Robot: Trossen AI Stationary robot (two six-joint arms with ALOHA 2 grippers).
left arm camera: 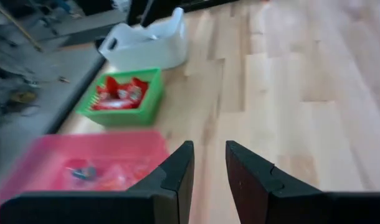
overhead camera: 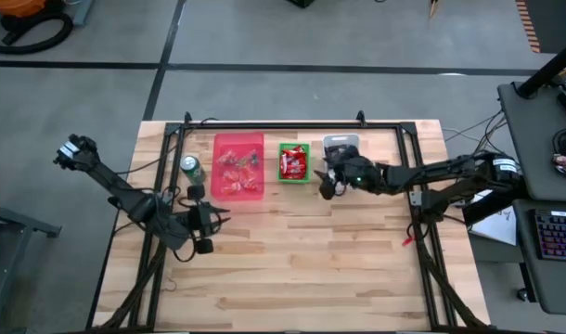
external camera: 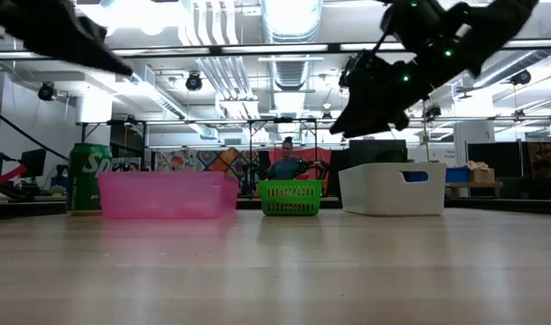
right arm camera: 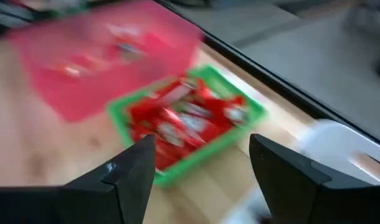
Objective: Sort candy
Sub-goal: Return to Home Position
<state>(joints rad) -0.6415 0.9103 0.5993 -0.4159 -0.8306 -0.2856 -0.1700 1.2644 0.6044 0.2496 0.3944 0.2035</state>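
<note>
Red-wrapped candy (overhead camera: 293, 164) fills the small green basket (overhead camera: 306, 176), seen again in the right wrist view as candy (right arm camera: 184, 121) in the basket (right arm camera: 252, 112). Mixed-colour candy (overhead camera: 237, 170) lies in the pink bin (overhead camera: 238, 141). The white bin (overhead camera: 341, 142) stands to the right of the basket; its inside is hidden. My right gripper (overhead camera: 328, 186) hovers open and empty above the table, just near of the gap between basket and white bin (right arm camera: 202, 165). My left gripper (overhead camera: 218, 221) waits nearly shut and empty, near of the pink bin (left arm camera: 209, 168).
A green drink can (overhead camera: 190, 169) stands upright beside the pink bin's left wall. A black metal frame (overhead camera: 292, 124) runs along the table's far edge and down both sides. Bare wood (overhead camera: 302, 269) stretches across the near half. A person (external camera: 285, 162) sits far behind the table.
</note>
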